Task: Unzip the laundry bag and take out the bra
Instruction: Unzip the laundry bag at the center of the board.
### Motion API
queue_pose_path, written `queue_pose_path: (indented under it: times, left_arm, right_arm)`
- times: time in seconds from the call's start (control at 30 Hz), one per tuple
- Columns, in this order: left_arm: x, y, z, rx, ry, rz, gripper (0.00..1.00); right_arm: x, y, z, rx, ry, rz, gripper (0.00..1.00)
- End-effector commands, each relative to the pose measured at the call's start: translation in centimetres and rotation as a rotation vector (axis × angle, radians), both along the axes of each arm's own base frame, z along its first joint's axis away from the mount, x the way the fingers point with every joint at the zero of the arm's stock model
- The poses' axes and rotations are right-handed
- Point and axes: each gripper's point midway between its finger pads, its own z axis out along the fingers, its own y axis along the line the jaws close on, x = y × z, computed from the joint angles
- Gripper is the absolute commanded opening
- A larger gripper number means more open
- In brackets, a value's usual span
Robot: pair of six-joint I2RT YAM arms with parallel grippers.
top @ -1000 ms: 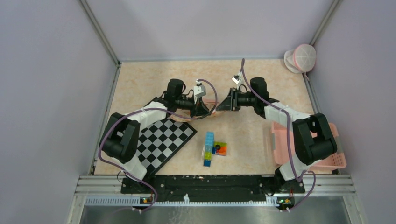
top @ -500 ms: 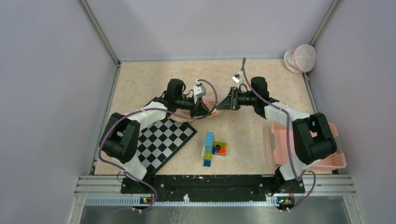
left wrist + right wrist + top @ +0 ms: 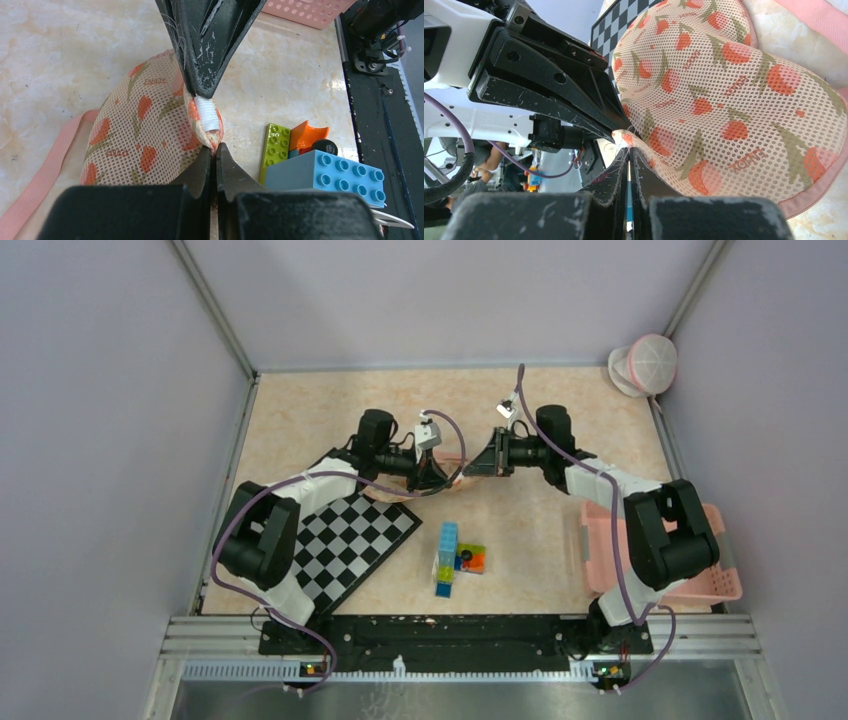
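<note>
Black-and-white checkered mat (image 3: 350, 540) lies at the near left of the beige marble-pattern table (image 3: 540, 410), with the left arm over its far corner. Left end effector (image 3: 440, 480) is at table centre, its fingers pressed together and their tips pinching the edge of the white mesh laundry bag with orange fruit print (image 3: 140, 135). The laundry bag sits on the table between the two end effectors, domed and full. I cannot tell whether the zip is open; the contents are hidden by the mesh. A pink fabric strap (image 3: 45, 160) lies on the table just beside the bag on its far side. I cannot tell what it belongs to. Right end effector (image 3: 476, 464) faces the left one tip to tip, fully closed and clamped on the same bag edge at a white ribbed tab (image 3: 207, 112). A cluster of coloured plastic building bricks (blue, green, orange) (image 3: 455, 558) lies near the bag, towards the near edge. Pink perforated plastic basket (image 3: 715, 585) is at the near right, under the right arm. A pink-and-white round object (image 3: 645, 365) sits at the far right corner.
</note>
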Motion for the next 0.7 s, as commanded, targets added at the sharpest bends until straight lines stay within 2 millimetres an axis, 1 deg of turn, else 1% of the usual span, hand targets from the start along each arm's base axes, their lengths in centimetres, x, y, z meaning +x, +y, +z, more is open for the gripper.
queue_pose_path:
  times: [0.0,0.2,0.3,0.4,0.5,0.67]
  left_arm:
    - [0.3,-0.7,2.5,-0.057,-0.040,-0.018,0.00]
    - [1.1,0.2,1.8,-0.046,-0.018,0.041,0.00]
    - [1.6,0.7,1.6,-0.048,-0.008,0.071,0.00]
    - [1.7,0.8,1.6,-0.047,-0.015,0.072,0.00]
    - [1.8,0.8,1.5,-0.043,-0.017,0.073,0.00]
    - [1.9,0.9,1.4,-0.040,-0.018,0.074,0.00]
  right_arm:
    - [1.1,0.6,1.3,-0.008,-0.070,0.001,0.00]
    - [2.0,-0.6,1.0,-0.067,-0.083,-0.066,0.00]
    - [2.6,-1.6,0.4,-0.103,-0.076,-0.114,0.00]
    - [2.9,-2.2,0.0,-0.121,-0.068,-0.143,0.00]
    - [3.2,-2.6,0.1,-0.130,-0.080,-0.167,0.00]
    - [3.2,-2.7,0.2,-0.129,-0.087,-0.166,0.00]
